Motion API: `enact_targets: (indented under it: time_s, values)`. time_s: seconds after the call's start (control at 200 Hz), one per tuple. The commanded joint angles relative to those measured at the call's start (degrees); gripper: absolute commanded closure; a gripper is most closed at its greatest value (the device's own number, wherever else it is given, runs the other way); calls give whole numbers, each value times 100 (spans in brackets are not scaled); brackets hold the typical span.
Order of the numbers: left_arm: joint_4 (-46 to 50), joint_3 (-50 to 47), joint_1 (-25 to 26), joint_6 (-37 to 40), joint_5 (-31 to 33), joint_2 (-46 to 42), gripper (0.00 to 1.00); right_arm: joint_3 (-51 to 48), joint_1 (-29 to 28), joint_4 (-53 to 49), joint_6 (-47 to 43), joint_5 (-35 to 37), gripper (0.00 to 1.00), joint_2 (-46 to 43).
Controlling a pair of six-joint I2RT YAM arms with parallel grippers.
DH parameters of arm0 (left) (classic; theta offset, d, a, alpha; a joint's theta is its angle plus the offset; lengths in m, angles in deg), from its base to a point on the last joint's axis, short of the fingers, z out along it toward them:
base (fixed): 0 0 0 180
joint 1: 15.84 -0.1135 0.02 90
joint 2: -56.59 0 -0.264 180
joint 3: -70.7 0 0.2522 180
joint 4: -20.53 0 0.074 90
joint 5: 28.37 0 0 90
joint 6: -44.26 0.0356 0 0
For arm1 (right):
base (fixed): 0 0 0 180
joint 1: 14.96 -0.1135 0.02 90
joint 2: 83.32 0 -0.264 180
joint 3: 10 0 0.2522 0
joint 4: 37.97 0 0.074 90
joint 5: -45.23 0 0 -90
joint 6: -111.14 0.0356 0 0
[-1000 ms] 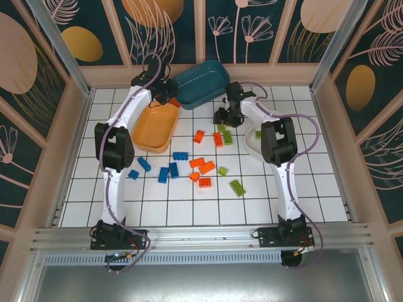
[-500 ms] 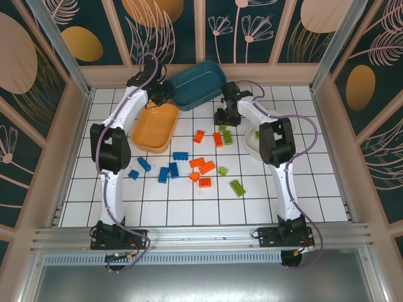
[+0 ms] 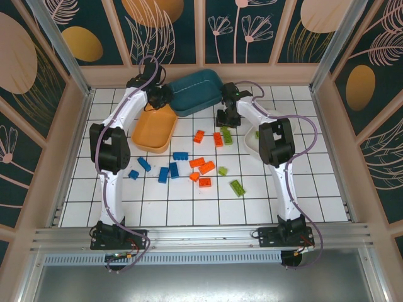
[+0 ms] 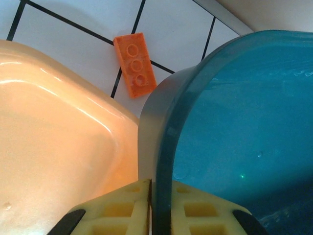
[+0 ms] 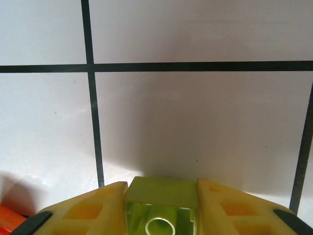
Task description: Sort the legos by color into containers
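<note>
One lime green brick [image 5: 159, 192] sits between the fingers of the right gripper [image 5: 161, 203]. The yellow pads lie flush against both its sides, so the jaws stand narrow and closed on it. Whether it rests on the white tiled table [image 3: 302, 189] or hangs just above it cannot be told. A sliver of an orange brick [image 5: 7, 216] shows at the lower left corner of the right wrist view.

From above, this arm reaches toward the back of the table, with its wrist just in front of the right end of the dark teal tray [image 3: 196, 90]. One more green brick lies just beside it. Nearer the arm bases the loose bricks spread over the middle tiles. Several orange bricks [image 3: 206, 167] lie in the centre, blue bricks [image 3: 163, 174] to their left, and two green ones [image 3: 237, 186] to their right. The white tray [image 3: 250, 146] is mostly hidden behind the right arm, and a green piece [image 3: 258, 133] shows inside it.

The left gripper [image 4: 150, 192] has its jaws nearly together, pinching the rim of the dark teal tray at its left end. That rim overlaps the back corner of the orange tray [image 4: 58, 147], which holds no bricks where it can be seen. An orange three-stud brick [image 4: 136, 64] lies flat on the tile just beyond both trays, close to each.
</note>
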Motion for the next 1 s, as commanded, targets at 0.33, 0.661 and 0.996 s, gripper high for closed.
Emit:
enact_targets:
  time_s: [0.33, 0.661, 0.996]
  values:
    - [-88, 141, 154, -171, -17, -146, 86, 302, 65, -110, 432, 431, 67, -859]
    - [-427, 825, 844, -903, -173, 669, 87, -2665, 737, 413, 1053, 1007, 68, -3466]
    - [-727, 820, 1248, -1379, -31, 1222, 87, -5055, 1613, 1128, 1008, 531, 69, -4464]
